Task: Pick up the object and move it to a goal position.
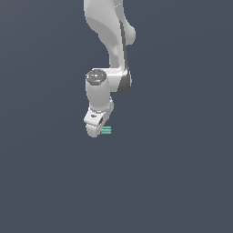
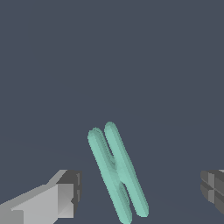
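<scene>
Between the open tool's (image 2: 140,192) fingers (image 2: 65,194), only the wrist view shows the object (image 2: 117,170) whole.

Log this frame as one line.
phase: pre-grasp | gripper: open, astride object | object: teal piece, between fingers, ungrasped | goal: not visible
</scene>
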Motion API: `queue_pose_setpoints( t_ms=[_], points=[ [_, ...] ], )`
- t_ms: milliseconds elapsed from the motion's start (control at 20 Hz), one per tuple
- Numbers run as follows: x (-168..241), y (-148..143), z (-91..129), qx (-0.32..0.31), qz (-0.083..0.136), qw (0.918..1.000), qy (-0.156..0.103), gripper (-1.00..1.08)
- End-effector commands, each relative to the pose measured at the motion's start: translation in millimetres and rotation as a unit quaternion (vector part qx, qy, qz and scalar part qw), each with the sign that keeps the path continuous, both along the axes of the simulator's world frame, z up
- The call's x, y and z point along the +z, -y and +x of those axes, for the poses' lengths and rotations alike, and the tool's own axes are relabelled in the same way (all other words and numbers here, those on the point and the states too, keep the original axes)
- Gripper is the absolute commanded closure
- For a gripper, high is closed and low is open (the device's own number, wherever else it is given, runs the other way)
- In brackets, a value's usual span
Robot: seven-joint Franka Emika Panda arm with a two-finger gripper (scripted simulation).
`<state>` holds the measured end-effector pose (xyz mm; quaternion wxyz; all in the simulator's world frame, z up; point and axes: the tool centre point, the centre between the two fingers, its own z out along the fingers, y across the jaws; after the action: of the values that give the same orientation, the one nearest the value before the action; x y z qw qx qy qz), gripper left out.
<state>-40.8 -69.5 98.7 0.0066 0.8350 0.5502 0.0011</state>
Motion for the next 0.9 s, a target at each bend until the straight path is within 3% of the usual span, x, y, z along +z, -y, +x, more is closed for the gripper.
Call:
queue_pose_setpoints(
  t_ms=[0, 450, 850],
  points=[
    [-5, 4, -3, 0.031, 0.000, 0.9995, -0.001, -0.92],
    [-19, 14, -14, 0.131, 0.002, 0.9914, -0.004, -0.92],
    [-26, 19, -20, 0.180, 0.004, 0.9836, -0.005, -0.92]
  ],
)
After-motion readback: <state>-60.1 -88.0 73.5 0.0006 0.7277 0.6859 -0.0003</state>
